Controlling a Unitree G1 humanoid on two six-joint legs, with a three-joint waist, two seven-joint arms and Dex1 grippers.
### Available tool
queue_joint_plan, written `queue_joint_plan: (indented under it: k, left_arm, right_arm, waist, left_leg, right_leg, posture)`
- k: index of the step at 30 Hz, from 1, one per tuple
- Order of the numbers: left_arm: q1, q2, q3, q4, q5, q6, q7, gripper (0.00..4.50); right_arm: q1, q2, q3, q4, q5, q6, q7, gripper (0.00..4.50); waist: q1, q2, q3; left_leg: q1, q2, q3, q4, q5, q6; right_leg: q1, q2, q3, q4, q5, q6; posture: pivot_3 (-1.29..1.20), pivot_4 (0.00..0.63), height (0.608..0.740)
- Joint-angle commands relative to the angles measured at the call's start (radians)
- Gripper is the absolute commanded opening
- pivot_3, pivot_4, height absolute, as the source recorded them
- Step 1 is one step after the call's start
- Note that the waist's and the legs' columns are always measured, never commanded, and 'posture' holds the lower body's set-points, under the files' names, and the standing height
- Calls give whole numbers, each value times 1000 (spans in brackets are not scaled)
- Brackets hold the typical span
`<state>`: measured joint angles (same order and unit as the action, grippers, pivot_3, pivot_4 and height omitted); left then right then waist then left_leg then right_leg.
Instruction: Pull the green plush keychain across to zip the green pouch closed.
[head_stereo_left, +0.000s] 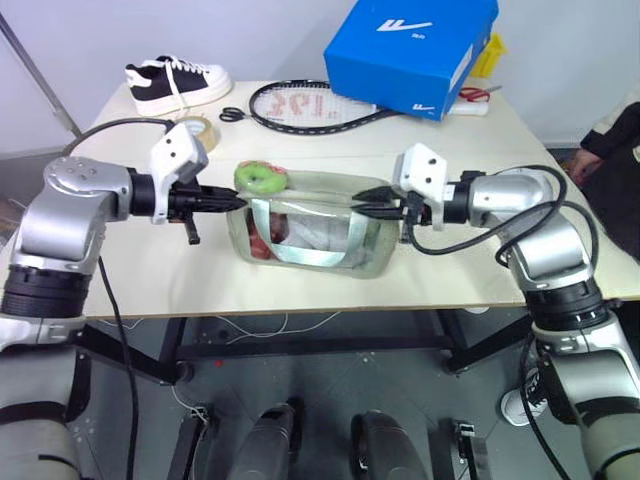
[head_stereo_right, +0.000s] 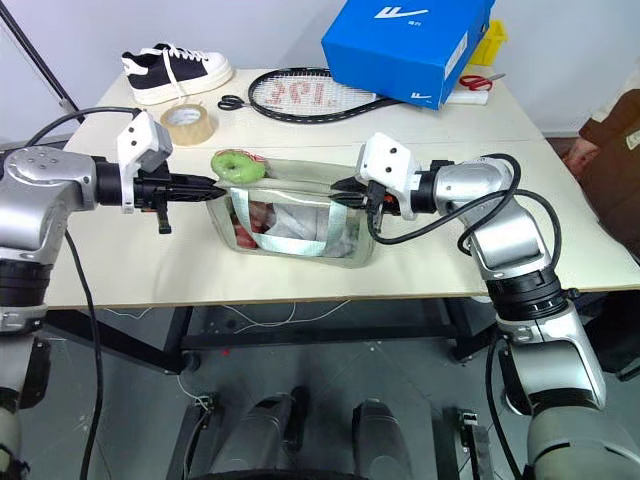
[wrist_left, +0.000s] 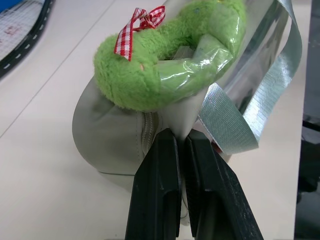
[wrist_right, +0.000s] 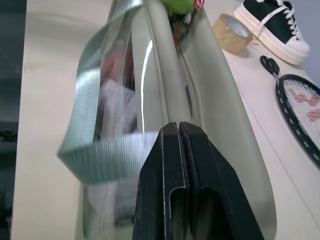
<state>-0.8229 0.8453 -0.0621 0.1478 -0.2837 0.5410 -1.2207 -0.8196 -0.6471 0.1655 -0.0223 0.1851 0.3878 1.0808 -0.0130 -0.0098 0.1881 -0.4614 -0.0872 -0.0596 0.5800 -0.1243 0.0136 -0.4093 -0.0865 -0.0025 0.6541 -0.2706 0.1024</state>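
Observation:
The green pouch lies in the middle of the table with its clear window and one pale looped strap facing me. The green plush keychain rests on top of the pouch at its left end, and a small red checked bow shows on it. My left gripper is shut on the left end of the pouch, just below the keychain. My right gripper points level at the pouch's right end. In the right wrist view its fingers are pressed together at the pouch's top edge.
Behind the pouch lie a racket, a tape roll, black scissors and a black-and-white shoe. A blue shoebox stands at the back right, with red scissors beside it. A person's sleeve shows at the right.

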Motion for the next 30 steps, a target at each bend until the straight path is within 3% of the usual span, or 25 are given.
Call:
queue_joint_plan:
  k: [1, 4, 9, 16, 22, 30]
  left_arm:
    - [-14, 1, 15, -28, -3, -13, 8, 0]
    - [-15, -1, 15, -28, -2, -14, 13, 0]
    - [-26, -7, 15, -30, -5, -8, 16, 0]
    - [-44, -30, 8, -12, 6, -17, 28, 0]
    - [-30, -31, 15, -32, 1, -8, 29, 0]
    - [-23, -34, 16, -36, 3, -8, 35, 0]
  right_arm:
    - [-82, -11, -27, -25, 18, 32, 1, 1749]
    - [-135, -4, -36, -36, 43, 86, 4, 3277]
    - [-195, 127, -18, -56, 99, 167, -61, 3277]
    - [-266, 296, 69, 68, 15, 108, -157, 3277]
    - [-324, 328, 116, 214, -70, -6, -172, 3277]
    - [-300, 324, 167, 234, -117, -85, -120, 3277]
  waist:
    - [1, 0, 0]
    - [0, 0, 0]
    - [-2, 0, 0]
    - [-1, 0, 0]
    - [-1, 0, 0]
    - [-4, 0, 0]
  left_leg:
    - [0, 0, 0, 0, 0, 0]
    - [0, 0, 0, 0, 0, -1]
    - [0, 0, 0, 0, 0, -1]
    - [0, -1, 0, 0, 1, 0]
    - [0, -1, 0, 0, 0, -1]
    - [0, -1, 0, -1, 2, -1]
  right_leg:
    - [0, 0, 0, 0, 0, 0]
    - [0, 0, 0, 0, 0, 0]
    - [-1, 0, 0, 0, 0, 0]
    - [-2, 1, 0, 1, 0, 0]
    - [-4, 3, 0, 2, 0, 1]
    - [-4, 4, 0, 7, 0, 0]
  posture:
    - [0, 150, 740]
    - [0, 150, 740]
    - [0, 150, 740]
    - [0, 150, 740]
    - [0, 150, 740]
    - [0, 150, 740]
